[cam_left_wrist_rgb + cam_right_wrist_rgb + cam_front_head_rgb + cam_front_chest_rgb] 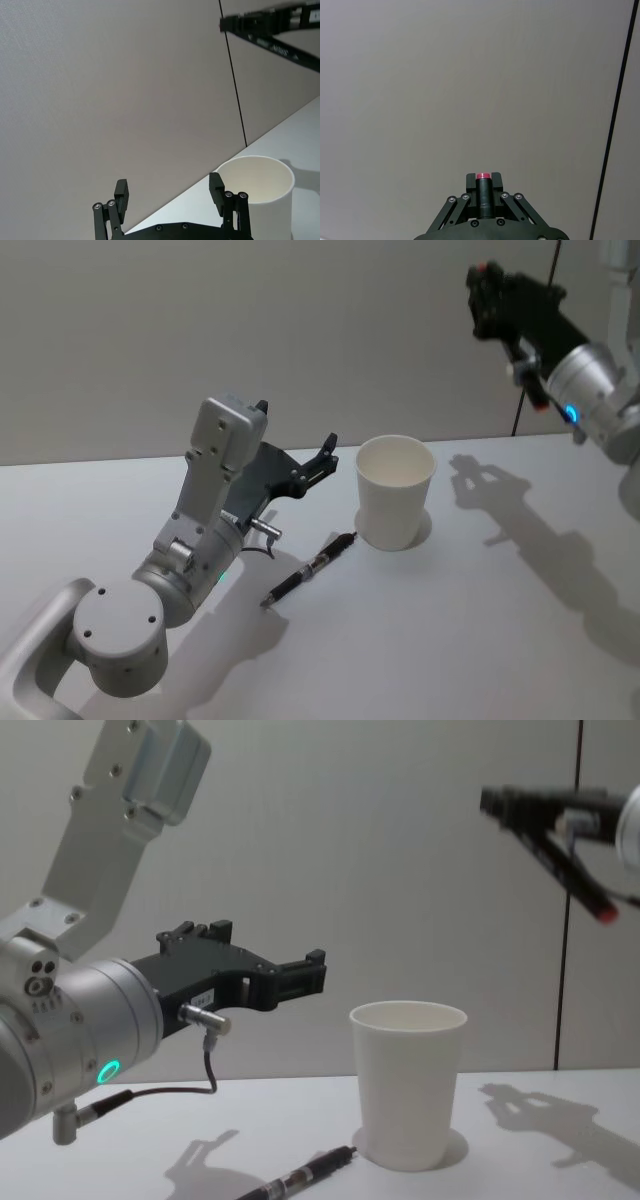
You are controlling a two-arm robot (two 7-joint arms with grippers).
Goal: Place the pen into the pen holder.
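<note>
Task incomplete. The pen holder [395, 490] stands upright near the counter's [480, 640] far edge, with nothing showing above its rim. One pen [310, 568] lies flat just beside its base. The left claw [169, 192] hovers near the holder, wide open and empty. The right claw [483, 179], high above the right edge, is clamped on a red-ended pen [585, 890]. Insertion remains.

Reaches forward on the left with the left arm [205, 500], forearm angled up, left gripper [169, 185] spread wide and empty. Holds the right arm [590, 390] raised high on the right, right gripper [483, 177] clamped on a red-tipped pen [585, 891].
</note>
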